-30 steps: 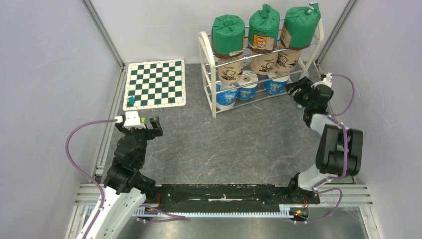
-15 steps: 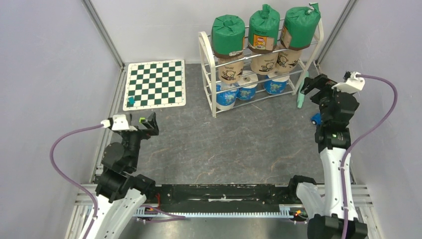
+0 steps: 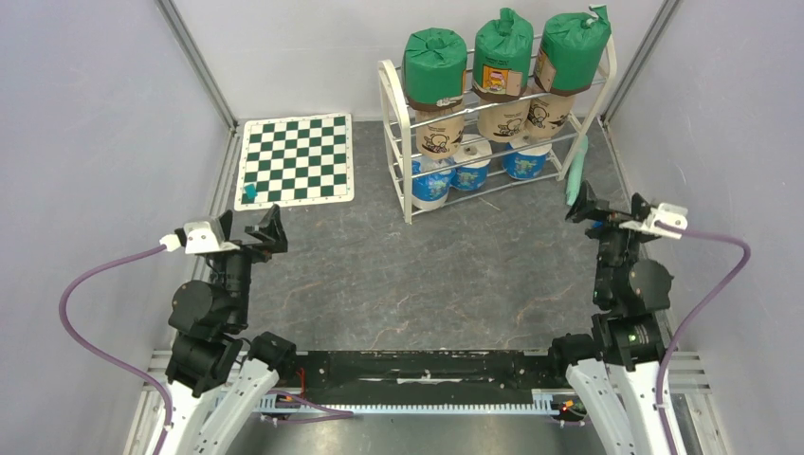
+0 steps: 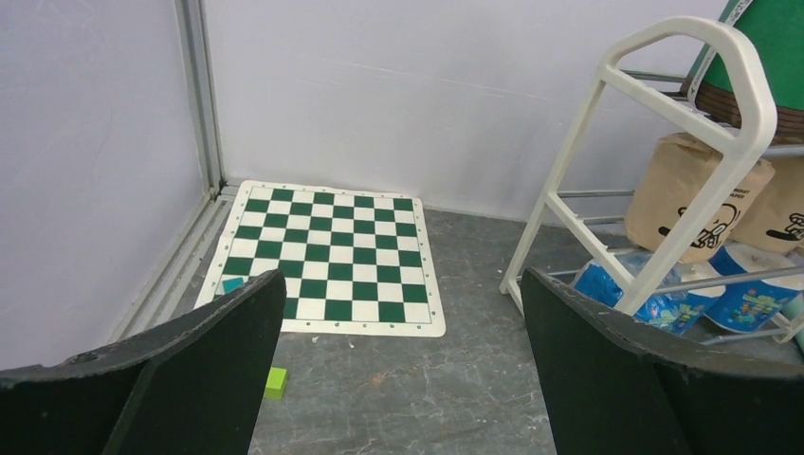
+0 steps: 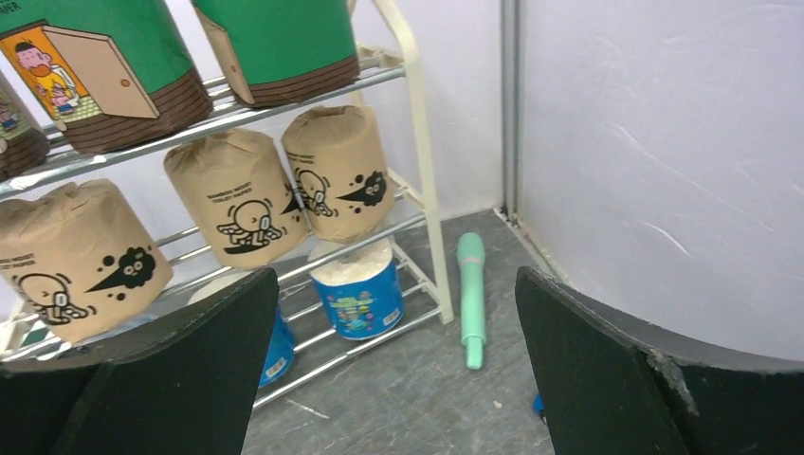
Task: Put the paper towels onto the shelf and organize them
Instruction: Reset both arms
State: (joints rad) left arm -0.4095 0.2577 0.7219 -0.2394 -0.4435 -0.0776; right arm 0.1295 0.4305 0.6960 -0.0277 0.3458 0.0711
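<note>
The white-framed shelf [image 3: 396,142] stands at the back of the table with all the paper towels on it. Three green rolls [image 3: 502,52] sit on the top tier, three tan rolls [image 3: 502,118] on the middle tier, and three blue-wrapped white rolls [image 3: 471,169] on the bottom tier. My left gripper [image 3: 249,226] hangs open and empty at the near left, well away from the shelf [image 4: 654,152]. Near the right wall my right gripper [image 3: 610,209] is open and empty, short of the shelf's right end [image 5: 424,171]. Its wrist view shows a blue-wrapped roll [image 5: 358,294] and tan rolls [image 5: 242,204].
A green-and-white chessboard mat [image 3: 297,159] lies at the back left with a small teal block [image 3: 250,191] on it. A lime cube [image 4: 276,382] sits on the floor near it. A mint-green stick [image 3: 575,171] lies beside the shelf's right leg. A blue toy [image 5: 538,406] peeks out under my right finger.
Both arms have risen higher above the table. My right gripper has left the shelf's right end and opened wider. The rolls have not moved.
</note>
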